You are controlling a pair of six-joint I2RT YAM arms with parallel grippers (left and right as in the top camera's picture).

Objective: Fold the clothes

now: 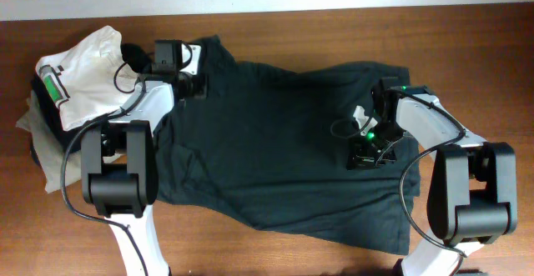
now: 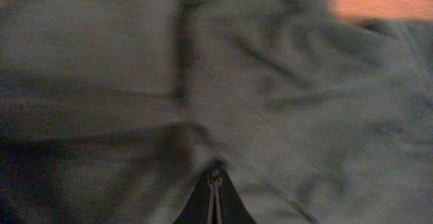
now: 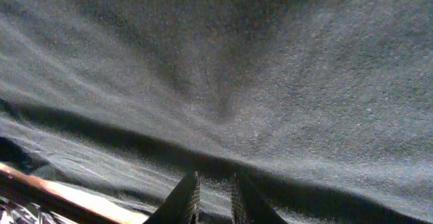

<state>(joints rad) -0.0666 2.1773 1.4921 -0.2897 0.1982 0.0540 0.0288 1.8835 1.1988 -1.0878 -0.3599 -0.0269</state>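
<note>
Fold | T-shirt [image 1: 275,143] is spread on desk [image 1: 476,59] under both hands | left hand [image 2: 215,183] is clamped on T-shirt, puckered at its tips | whether right hand [image 3: 215,187] grips cannot be told | both edges should be lifted evenly, kept taut.

- We count one dark T-shirt [image 1: 275,143].
- We count one white folded shirt [image 1: 88,76].
- We count one beige garment [image 1: 29,122].
- We count two arms: left arm [image 1: 125,168], right arm [image 1: 467,184].
- We count two grippers: left gripper [image 2: 215,193], right gripper [image 3: 215,193].
- We count one wooden table [image 1: 50,226].
</note>
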